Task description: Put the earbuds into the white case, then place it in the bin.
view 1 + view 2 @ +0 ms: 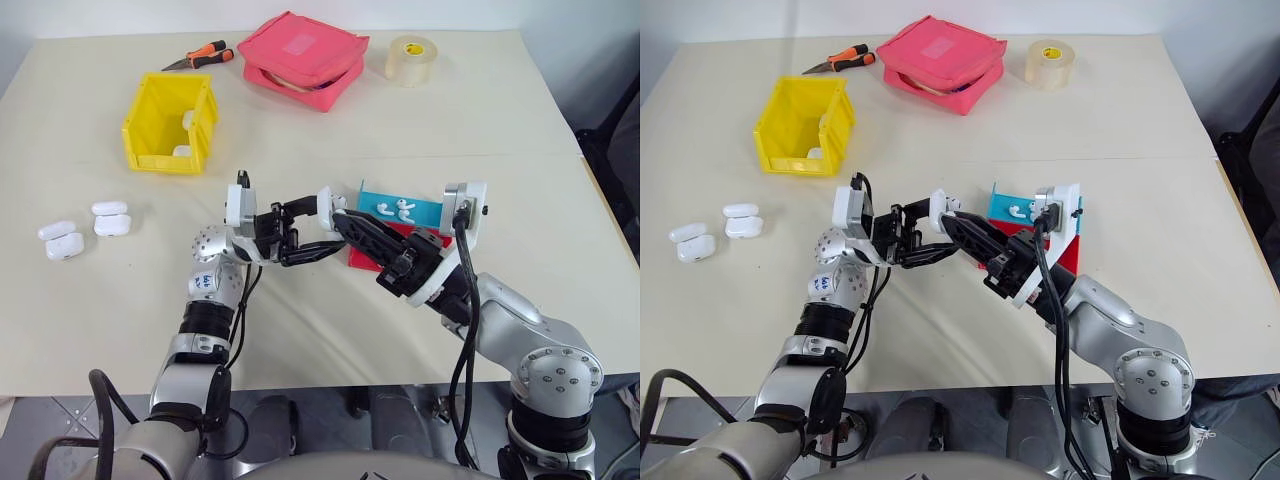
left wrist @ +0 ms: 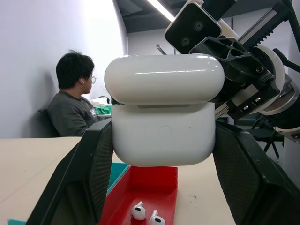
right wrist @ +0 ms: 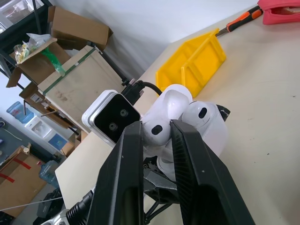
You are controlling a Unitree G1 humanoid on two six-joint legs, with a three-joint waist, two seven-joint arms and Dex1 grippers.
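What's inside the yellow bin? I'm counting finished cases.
Two white cases show inside the yellow bin, against its right wall. Its near wall hides part of the floor.

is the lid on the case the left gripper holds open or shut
Open: in the right wrist view the white case's lid is tipped back, an earbud at its mouth.

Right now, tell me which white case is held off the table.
The white case clamped in the left gripper, lid ajar, with the right gripper at it. The other cases lie open on the table, and more sit in the bin.
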